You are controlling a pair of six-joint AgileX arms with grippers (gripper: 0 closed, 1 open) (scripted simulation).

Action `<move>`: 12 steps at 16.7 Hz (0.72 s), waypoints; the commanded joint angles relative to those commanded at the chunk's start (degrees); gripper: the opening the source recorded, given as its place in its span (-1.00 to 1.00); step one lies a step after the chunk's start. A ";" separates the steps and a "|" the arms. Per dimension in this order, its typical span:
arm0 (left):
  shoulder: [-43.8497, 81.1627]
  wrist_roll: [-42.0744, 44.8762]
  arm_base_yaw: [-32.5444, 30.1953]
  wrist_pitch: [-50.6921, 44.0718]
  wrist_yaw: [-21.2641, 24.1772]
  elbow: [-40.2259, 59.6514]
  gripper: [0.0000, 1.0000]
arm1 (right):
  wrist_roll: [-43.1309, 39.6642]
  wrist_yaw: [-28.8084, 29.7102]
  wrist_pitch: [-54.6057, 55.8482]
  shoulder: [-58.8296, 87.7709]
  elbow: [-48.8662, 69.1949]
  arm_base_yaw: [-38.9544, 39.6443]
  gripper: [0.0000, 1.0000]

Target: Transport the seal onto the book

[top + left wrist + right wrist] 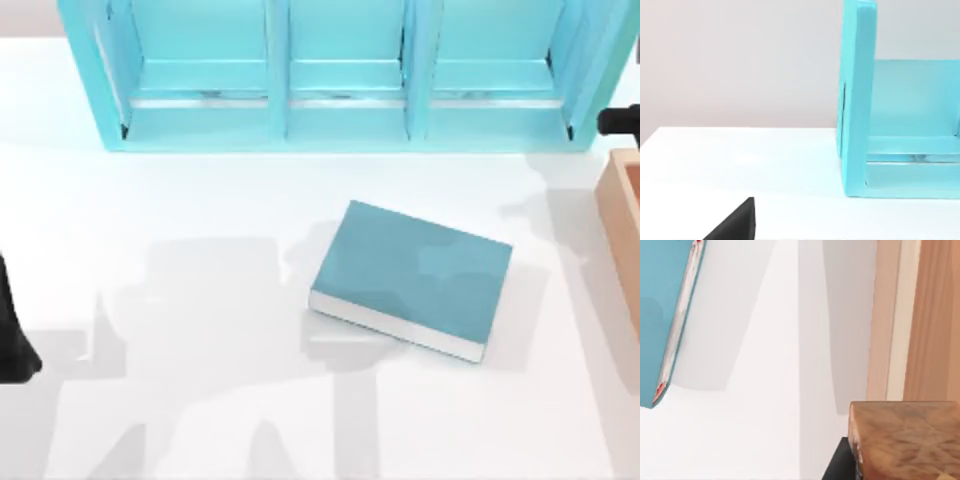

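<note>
- The book (412, 277), plain teal with no legible writing, lay at centre frame on the table (200, 250).
- The seal (907, 437) sat lower right in the right wrist view.
- Neither claw's state could be told.

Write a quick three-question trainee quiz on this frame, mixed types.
1. True or false: the book lies flat on the table, nothing on its cover.
2. What stands at the table's far edge? A) blue shelf B) red crate C) lamp
3. Fill in: in the right wrist view, a brown mottled block sits close to the camera, beside a ____ box.

Key: 1 true; 2 A; 3 wooden.
</note>
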 joint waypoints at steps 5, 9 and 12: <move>0.00 0.00 0.00 0.00 0.00 0.00 1.00 | 3.65 0.11 1.36 3.46 2.31 3.29 -1.00; 0.00 0.00 0.00 0.00 0.00 0.00 1.00 | 11.57 0.31 3.74 11.35 6.64 11.36 -1.00; 0.00 0.00 0.00 0.00 0.00 0.00 1.00 | 18.54 0.25 5.97 17.23 9.87 18.40 -1.00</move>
